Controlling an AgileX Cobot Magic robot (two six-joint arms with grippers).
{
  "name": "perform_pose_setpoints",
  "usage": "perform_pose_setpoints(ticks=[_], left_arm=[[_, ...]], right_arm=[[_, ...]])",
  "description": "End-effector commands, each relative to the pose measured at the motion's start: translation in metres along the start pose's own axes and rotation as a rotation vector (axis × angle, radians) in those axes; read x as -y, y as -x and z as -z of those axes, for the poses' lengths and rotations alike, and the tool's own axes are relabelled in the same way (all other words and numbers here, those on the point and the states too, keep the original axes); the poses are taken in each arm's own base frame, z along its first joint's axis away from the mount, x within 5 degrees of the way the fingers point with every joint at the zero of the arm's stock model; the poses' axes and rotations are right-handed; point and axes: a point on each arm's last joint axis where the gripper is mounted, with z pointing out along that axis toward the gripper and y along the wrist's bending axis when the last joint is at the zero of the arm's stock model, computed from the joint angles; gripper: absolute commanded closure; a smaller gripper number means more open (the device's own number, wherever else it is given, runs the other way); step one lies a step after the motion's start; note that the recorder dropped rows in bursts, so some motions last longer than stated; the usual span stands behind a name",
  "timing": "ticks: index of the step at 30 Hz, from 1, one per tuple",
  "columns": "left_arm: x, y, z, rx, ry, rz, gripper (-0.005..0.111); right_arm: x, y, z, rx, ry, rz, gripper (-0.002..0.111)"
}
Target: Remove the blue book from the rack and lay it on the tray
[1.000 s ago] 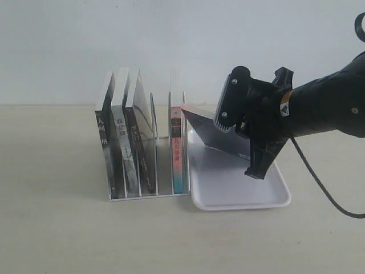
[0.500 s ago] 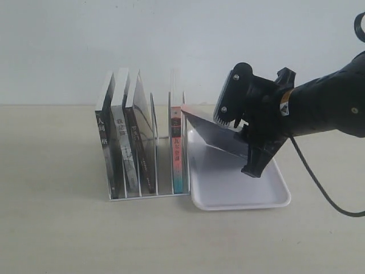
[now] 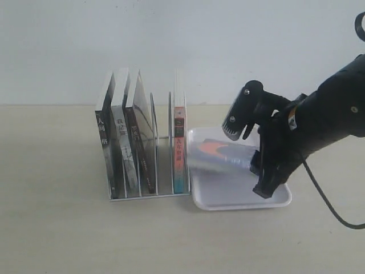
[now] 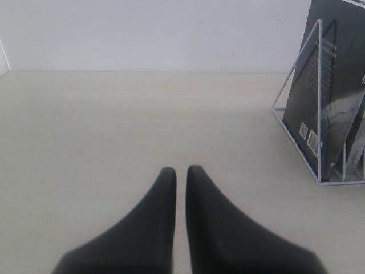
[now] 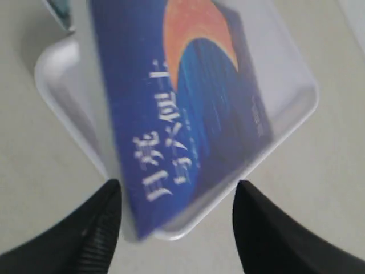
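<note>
The blue book [image 3: 219, 155], with its orange crescent and white characters [image 5: 171, 103], lies low and nearly flat over the white tray [image 3: 239, 201], blurred by motion. I cannot tell whether it rests fully on the tray [image 5: 57, 74]. My right gripper [image 3: 254, 151] stands open over the tray's right part, its fingers spread wide on either side of the book's near edge [image 5: 177, 185] and touching nothing. The white wire rack [image 3: 151, 193] stands left of the tray. My left gripper [image 4: 181, 170] is shut and empty above bare table, off to one side of the rack [image 4: 311, 114].
Three black-spined books [image 3: 122, 137] lean in the rack's left slots. A pink-and-teal-spined book [image 3: 178, 148] stands upright in its right slot, right beside the tray. A black cable [image 3: 331, 205] trails from the right arm across the table. A pale wall stands behind.
The right gripper held the book tilted above the tray, one edge near the rack. Its jaws have now spread, the book has dropped flat toward the tray, and the gripper shifted right and down.
</note>
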Motion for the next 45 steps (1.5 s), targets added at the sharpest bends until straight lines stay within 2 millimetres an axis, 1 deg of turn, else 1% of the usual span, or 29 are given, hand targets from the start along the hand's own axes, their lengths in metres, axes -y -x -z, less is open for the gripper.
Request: perform_pose_setpoints(ticks=[1,5,9,11,12,14,15,29,45], left_arm=[[0.0,-0.001,0.0,0.002,-0.007,-0.007,0.101],[0.0,-0.001,0.0,0.002,-0.007,-0.007,0.101],[0.0,-0.001,0.0,0.002,-0.007,-0.007,0.101],[0.0,-0.001,0.0,0.002,-0.007,-0.007,0.101],[0.0,-0.001,0.0,0.002,-0.007,-0.007,0.101],[0.0,-0.001,0.0,0.002,-0.007,-0.007,0.101],[0.0,-0.001,0.0,0.002,-0.007,-0.007,0.101],[0.0,-0.001,0.0,0.002,-0.007,-0.007,0.101],[0.0,-0.001,0.0,0.002,-0.007,-0.007,0.101]], right_arm=[[-0.006,-0.012,0.002,-0.128,0.066,-0.134,0.053],[-0.012,-0.018,0.004,-0.211,0.125,-0.186,0.053],[-0.015,-0.02,0.005,-0.244,0.153,-0.239,0.055],[-0.018,-0.021,0.005,-0.259,0.173,-0.275,0.066],[-0.018,-0.022,0.006,-0.268,0.181,-0.288,0.076],[-0.019,-0.022,0.006,-0.275,0.183,-0.307,0.101],[-0.019,-0.022,0.006,-0.276,0.182,-0.314,0.108],[-0.017,-0.017,0.004,-0.218,0.162,-0.327,0.108],[-0.009,-0.005,0.002,-0.07,0.103,-0.337,0.108]])
